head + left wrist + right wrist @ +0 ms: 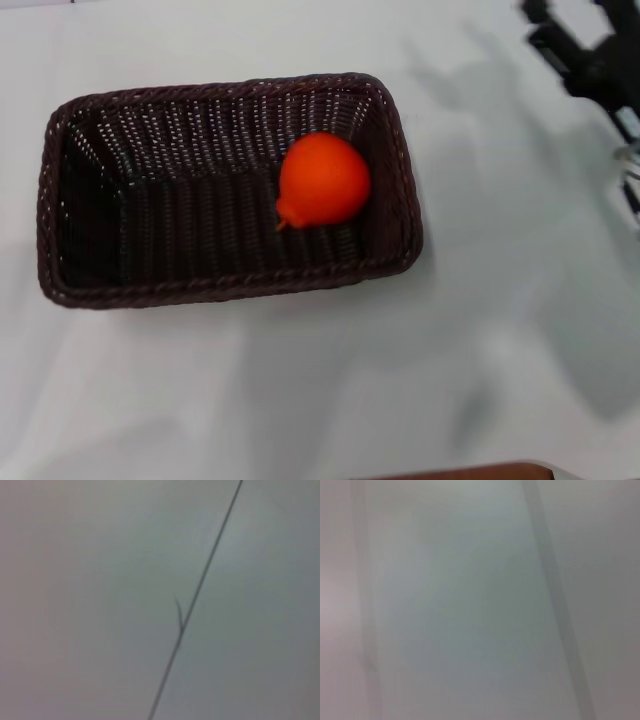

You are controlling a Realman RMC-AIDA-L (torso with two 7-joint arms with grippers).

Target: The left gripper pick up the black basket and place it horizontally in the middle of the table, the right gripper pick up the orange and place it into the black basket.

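In the basket (200, 190) lying lengthwise mid-worktop (300, 400), the orange (323, 181) rests toward its right end. The right pincer (590, 55) hangs at the far right, open; no writing shows.

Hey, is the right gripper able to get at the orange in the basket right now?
Probably yes: the orange lies uncovered in the open-topped black basket, and the right gripper is off to its right with only bare table between.

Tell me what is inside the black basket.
The black basket holds one orange, lying toward its right end on the woven floor. Nothing else shows inside. The floor patch under the orange is hidden. The right gripper is off to the far right.
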